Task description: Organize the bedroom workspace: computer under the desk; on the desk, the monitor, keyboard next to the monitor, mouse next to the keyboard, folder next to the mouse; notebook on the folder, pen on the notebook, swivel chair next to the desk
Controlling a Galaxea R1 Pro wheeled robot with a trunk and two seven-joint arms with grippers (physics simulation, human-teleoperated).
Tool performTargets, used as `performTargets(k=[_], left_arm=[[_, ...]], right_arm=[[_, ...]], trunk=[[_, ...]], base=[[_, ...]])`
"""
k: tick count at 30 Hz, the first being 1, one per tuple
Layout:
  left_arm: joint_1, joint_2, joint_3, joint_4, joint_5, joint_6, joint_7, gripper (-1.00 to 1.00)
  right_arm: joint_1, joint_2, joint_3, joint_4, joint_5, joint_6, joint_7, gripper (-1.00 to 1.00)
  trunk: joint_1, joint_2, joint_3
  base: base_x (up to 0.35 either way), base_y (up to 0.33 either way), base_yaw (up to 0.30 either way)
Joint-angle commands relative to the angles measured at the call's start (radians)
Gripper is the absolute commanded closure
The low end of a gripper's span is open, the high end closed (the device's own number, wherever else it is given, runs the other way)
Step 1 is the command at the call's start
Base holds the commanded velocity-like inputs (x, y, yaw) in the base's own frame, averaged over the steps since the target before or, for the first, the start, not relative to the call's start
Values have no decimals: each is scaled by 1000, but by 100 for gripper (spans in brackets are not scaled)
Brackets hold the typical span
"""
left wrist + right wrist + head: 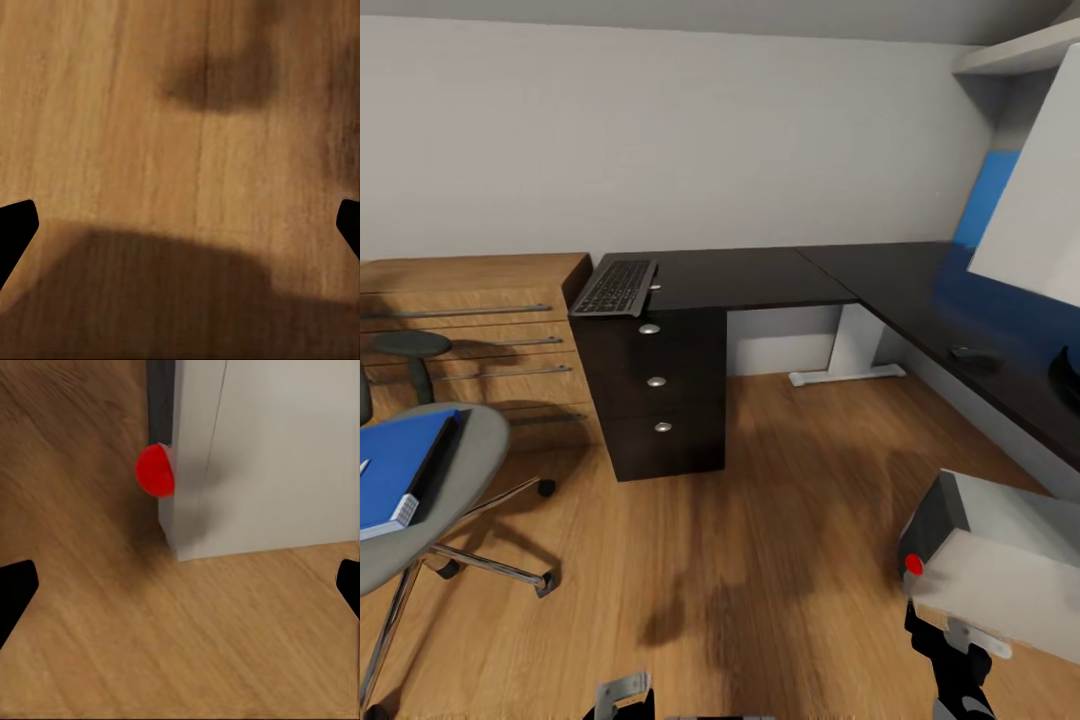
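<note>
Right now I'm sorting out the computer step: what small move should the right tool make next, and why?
Probably ease the right tool forward to the computer. The computer sits out on the floor, not under the desk, and the tool hangs open just short of it.

Swivel chair (455,450) and blue folder (400,470): cropped by the left frame edge. Monitor (1035,200): cut off at upper right.

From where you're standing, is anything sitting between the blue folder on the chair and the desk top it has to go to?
Nothing visible blocks it. The folder lies on the swivel chair seat. Bare wood floor separates the chair from the desk, whose near corner holds the keyboard; much of the top is bare.
</note>
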Motion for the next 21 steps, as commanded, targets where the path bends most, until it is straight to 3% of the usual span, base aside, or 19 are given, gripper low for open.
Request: performTargets(k=[1, 21], left_arm=[[0, 1, -6, 1, 10, -6, 7, -100], [0, 3, -6, 3, 10, -15, 11, -100]], right_arm=[[0, 1, -6, 5, 6, -2, -1, -100], [0, 1, -6, 10, 6, -5, -2, -100]], trunk=[[0, -1, -5], [9, -5, -82]], base=[[0, 0, 0], [0, 0, 0]])
